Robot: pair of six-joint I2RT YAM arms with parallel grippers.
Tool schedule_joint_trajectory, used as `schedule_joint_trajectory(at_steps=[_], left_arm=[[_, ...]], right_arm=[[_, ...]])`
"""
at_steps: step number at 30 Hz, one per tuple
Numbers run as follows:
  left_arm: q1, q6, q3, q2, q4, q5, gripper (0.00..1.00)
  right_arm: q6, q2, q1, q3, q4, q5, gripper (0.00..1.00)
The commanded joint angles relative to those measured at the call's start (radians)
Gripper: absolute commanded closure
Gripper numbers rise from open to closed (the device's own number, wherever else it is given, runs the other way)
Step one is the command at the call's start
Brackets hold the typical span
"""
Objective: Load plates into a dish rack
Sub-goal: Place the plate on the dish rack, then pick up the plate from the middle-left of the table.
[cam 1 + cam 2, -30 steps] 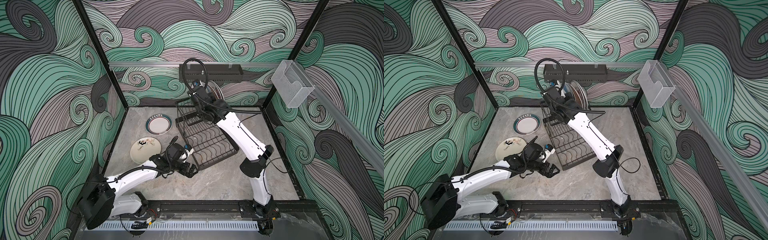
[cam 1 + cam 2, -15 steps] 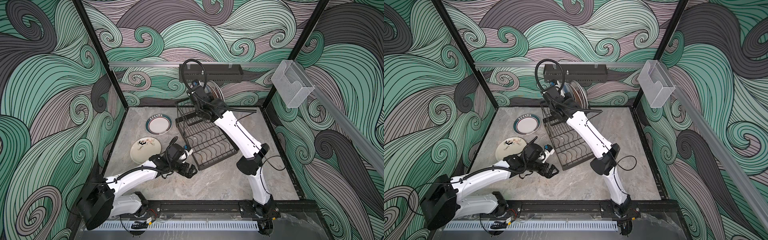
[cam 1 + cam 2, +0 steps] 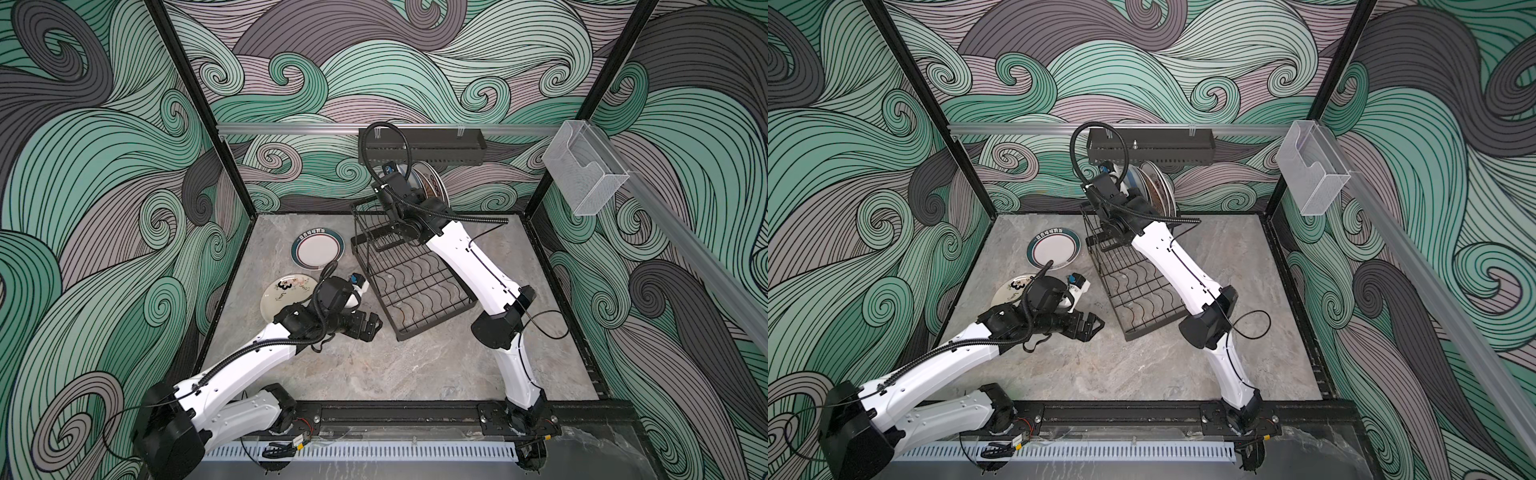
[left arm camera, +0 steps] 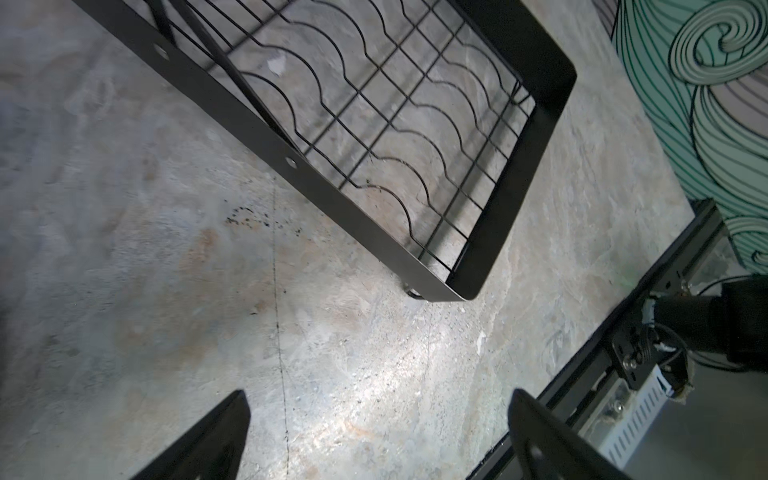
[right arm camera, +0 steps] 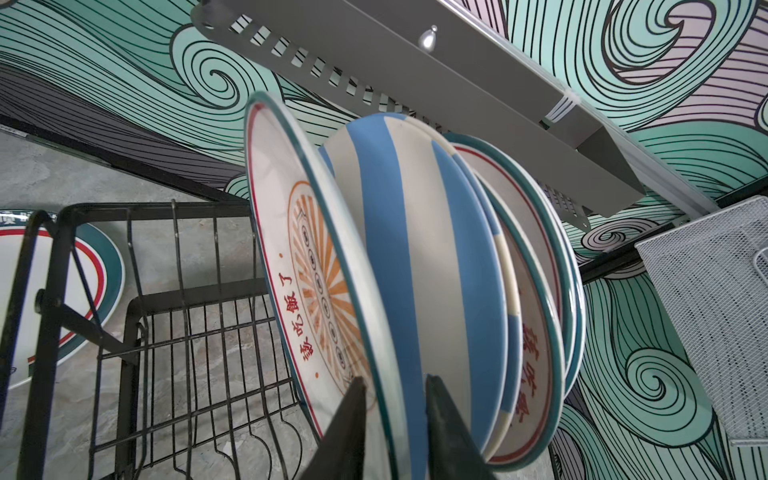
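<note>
Two plates (image 3: 318, 251) unloaded, desk (image 3: 415, 365) 10 o'clock. Right pincer (image 5: 394, 379) parted astride sunburst plate (image 5: 320, 291) in dish rack (image 5: 199, 296): release step; next: back out clear. Left pincer (image 3: 371, 328) spread.

Tabletop (image 3: 374, 374): grey marbled slab, seen in both top views.
Dark specks (image 4: 257, 220): scattered in a small patch on the slab, left wrist view.
Walls (image 3: 104, 187): teal, mauve and grey wave swirls on three sides.
Frame posts (image 3: 199, 104): black, standing at the back corners.
Aluminium rail (image 3: 291, 129): runs level across the back wall.
Perforated shelf (image 3: 440, 145): black metal, hung on that rail.
Silver-white metal mesh box (image 3: 586, 174): mounted on the right-hand wall rail, well apart from the shelf.
Slotted strip (image 3: 374, 451): white, along the front edge.
</note>
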Motion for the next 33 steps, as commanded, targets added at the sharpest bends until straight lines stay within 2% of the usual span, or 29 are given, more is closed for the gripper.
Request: schedule_joint_trajectory(at_steps=[1, 4, 6, 10, 12, 15, 18, 20, 23, 28, 30, 33], left_arm=[[0.049, -0.028, 0.024, -0.057, -0.069, -0.051, 0.01], [0.143, -0.033, 0.070, -0.088, -0.150, -0.033, 0.01], [0.201, -0.022, 0.117, -0.103, -0.217, -0.040, 0.01], [0.306, 0.001, 0.177, -0.133, -0.291, -0.060, 0.01], [0.367, 0.010, 0.192, -0.135, -0.309, -0.061, 0.01], [0.482, 0.029, 0.203, -0.116, -0.322, -0.032, 0.01], [0.631, 0.048, 0.219, -0.071, -0.331, 0.057, 0.01], [0.727, 0.056, 0.230, -0.033, -0.333, 0.102, 0.01], [0.844, 0.065, 0.257, 0.025, -0.348, 0.109, 0.01], [0.996, 0.051, 0.255, 0.111, -0.313, 0.021, 0.01], [1.030, 0.026, 0.258, 0.158, -0.300, -0.007, 0.01], [1.037, -0.001, 0.276, 0.226, -0.271, -0.053, 0.01]], right_arm=[[-0.001, -0.037, -0.006, 0.022, -0.012, -0.013, 0.58], [-0.008, -0.082, -0.006, 0.029, -0.044, -0.062, 0.41], [-0.007, -0.139, -0.004, 0.011, -0.053, -0.117, 0.35], [-0.012, -0.309, -0.005, -0.115, -0.022, -0.317, 0.26], [-0.008, -0.399, -0.004, -0.214, 0.019, -0.441, 0.25], [0.038, -0.531, -0.004, -0.429, 0.120, -0.703, 0.30], [0.126, -0.631, 0.008, -0.712, 0.266, -0.948, 0.36], [0.194, -0.663, 0.041, -0.894, 0.385, -1.038, 0.38], [0.215, -0.608, 0.124, -0.993, 0.439, -1.057, 0.36], [0.250, -0.438, 0.193, -0.988, 0.499, -1.141, 0.33], [0.266, -0.367, 0.206, -0.961, 0.518, -1.168, 0.32], [0.304, -0.251, 0.225, -0.902, 0.520, -1.121, 0.31]])
